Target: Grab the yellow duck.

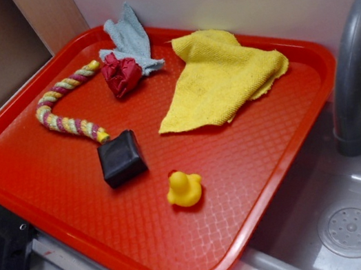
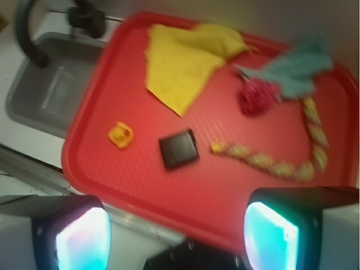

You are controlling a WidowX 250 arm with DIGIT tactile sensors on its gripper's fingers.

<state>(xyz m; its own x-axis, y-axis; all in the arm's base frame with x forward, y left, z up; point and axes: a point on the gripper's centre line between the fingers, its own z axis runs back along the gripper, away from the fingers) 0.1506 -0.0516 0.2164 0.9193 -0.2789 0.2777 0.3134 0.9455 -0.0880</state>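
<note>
Duck [image 1: 184, 189] on red tray [image 1: 48, 179], gripper [image 2: 177, 233] wide open and empty.
The duck sits near the tray's front edge, just beside the black block [image 1: 122, 158]; yellow cloth [image 1: 222, 75], rope toy [image 1: 64, 110], red [image 1: 121, 74] and grey [image 1: 129, 39] rags lie further back. In the blurred wrist view the fingers [image 2: 81, 239] stand well short of the duck.

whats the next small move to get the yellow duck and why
Probably move the gripper out over the tray toward the yellow duck, then lower. In the wrist view the open fingers sit at the tray's near edge, with the duck ahead and left, standing apart from the black block.
</note>
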